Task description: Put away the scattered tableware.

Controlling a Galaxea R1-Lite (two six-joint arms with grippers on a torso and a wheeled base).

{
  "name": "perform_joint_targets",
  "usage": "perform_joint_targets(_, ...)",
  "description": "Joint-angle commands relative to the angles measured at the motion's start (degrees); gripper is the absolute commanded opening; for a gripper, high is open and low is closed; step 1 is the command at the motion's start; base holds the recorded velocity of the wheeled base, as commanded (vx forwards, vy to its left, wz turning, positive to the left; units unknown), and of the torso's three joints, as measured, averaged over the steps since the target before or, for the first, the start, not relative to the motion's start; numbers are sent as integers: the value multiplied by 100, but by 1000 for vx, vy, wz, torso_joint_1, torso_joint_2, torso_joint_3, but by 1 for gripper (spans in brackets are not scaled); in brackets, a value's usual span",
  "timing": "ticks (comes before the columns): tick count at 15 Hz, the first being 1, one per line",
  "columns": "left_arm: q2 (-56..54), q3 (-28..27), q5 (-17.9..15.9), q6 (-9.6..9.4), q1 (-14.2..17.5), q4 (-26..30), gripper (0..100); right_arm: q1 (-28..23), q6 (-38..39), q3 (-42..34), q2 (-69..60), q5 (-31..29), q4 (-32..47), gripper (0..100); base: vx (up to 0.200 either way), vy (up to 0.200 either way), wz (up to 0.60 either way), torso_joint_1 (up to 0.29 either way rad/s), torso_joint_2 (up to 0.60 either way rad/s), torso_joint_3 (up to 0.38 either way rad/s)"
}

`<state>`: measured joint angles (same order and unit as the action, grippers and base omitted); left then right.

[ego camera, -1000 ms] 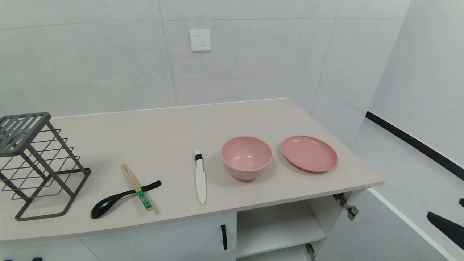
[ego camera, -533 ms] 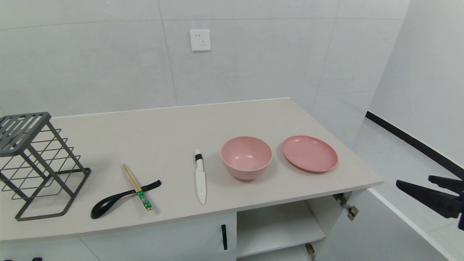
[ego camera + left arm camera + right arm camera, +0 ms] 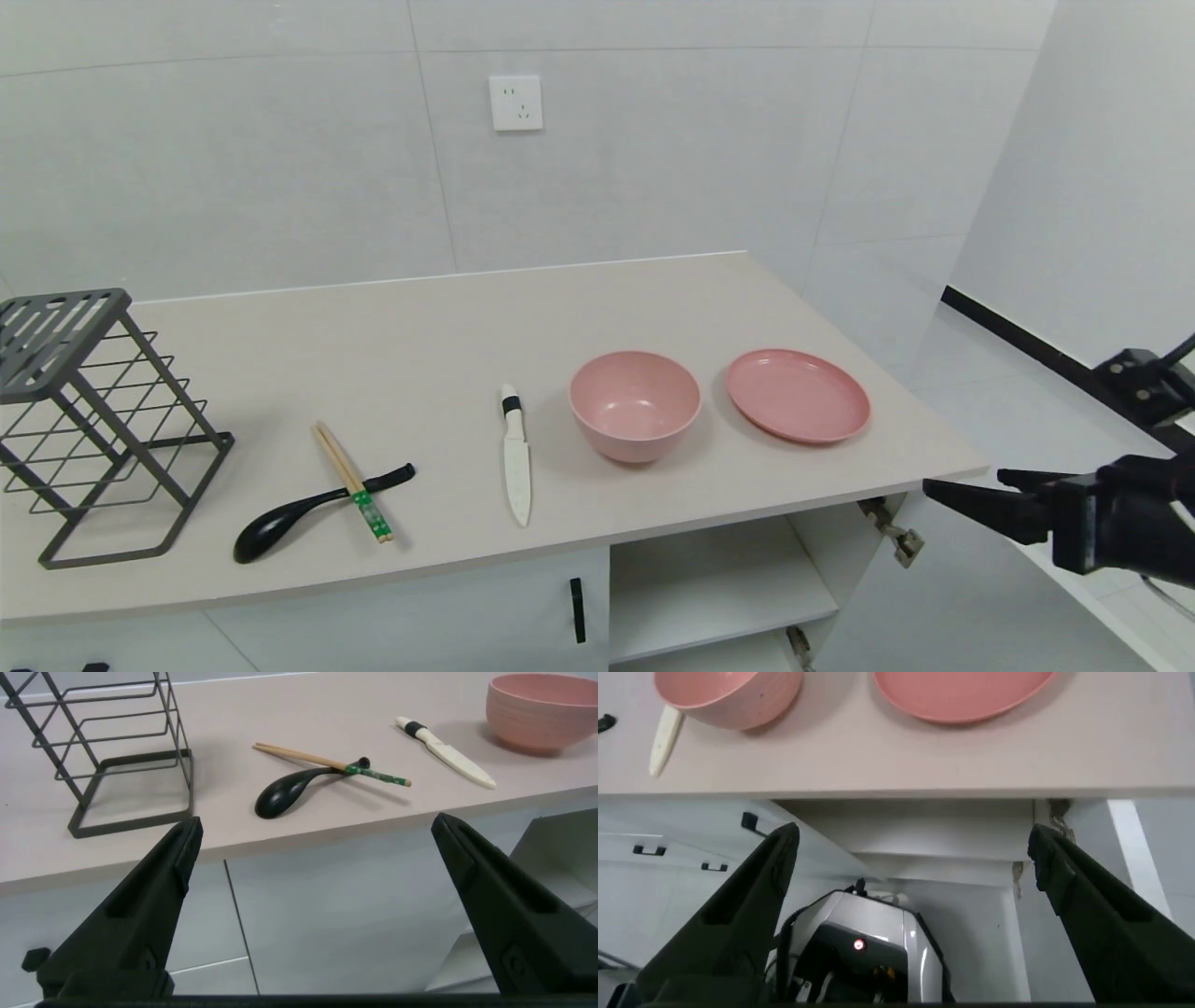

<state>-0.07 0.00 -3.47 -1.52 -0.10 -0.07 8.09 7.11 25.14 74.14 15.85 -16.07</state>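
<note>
On the counter lie a pink bowl (image 3: 635, 403), a pink plate (image 3: 797, 395) to its right, a white knife (image 3: 514, 453), wooden chopsticks (image 3: 352, 481) crossing a black spoon (image 3: 308, 511). My right gripper (image 3: 966, 487) hangs open, off the counter's right front corner and lower than the plate. From its wrist I see the bowl (image 3: 729, 695), plate (image 3: 962, 693) and knife tip (image 3: 665, 737) beyond the open right gripper (image 3: 913, 833). My left gripper (image 3: 316, 821) is open in front of the counter edge, facing the spoon (image 3: 290, 791), chopsticks (image 3: 327, 763) and knife (image 3: 447, 753).
A dark wire rack (image 3: 84, 411) stands at the counter's left end. Below the counter a cabinet stands open with a white shelf (image 3: 719, 583); its door (image 3: 980, 597) swings out to the right. A closed door with a black handle (image 3: 577, 610) is beside it.
My right gripper has sunk a little, come in from the lower right edge and moved left toward the counter's right front corner. The tableware has not moved.
</note>
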Motion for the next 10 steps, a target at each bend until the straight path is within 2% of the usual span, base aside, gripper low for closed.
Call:
perform_joint_targets(1,7,0,5,38,1,-1,100,-10,-52,-97,1076,15,-854,100,0,0,0,0,0,0)
perform_joint_targets(3,7,0,-4,47,1,-1,100,-89,-60,35,1498,-20,-1478,100,0,0,0,0,0,0)
perform_joint_targets(5,7,0,-4,56,1,-10,100,-141,-69,149,1753,-38,-1768,100,0,0,0,0,0,0)
perform_joint_targets(10,7,0,66,56,1,-1,100,-185,-87,211,1885,-29,-1795,100,0,0,0,0,0,0)
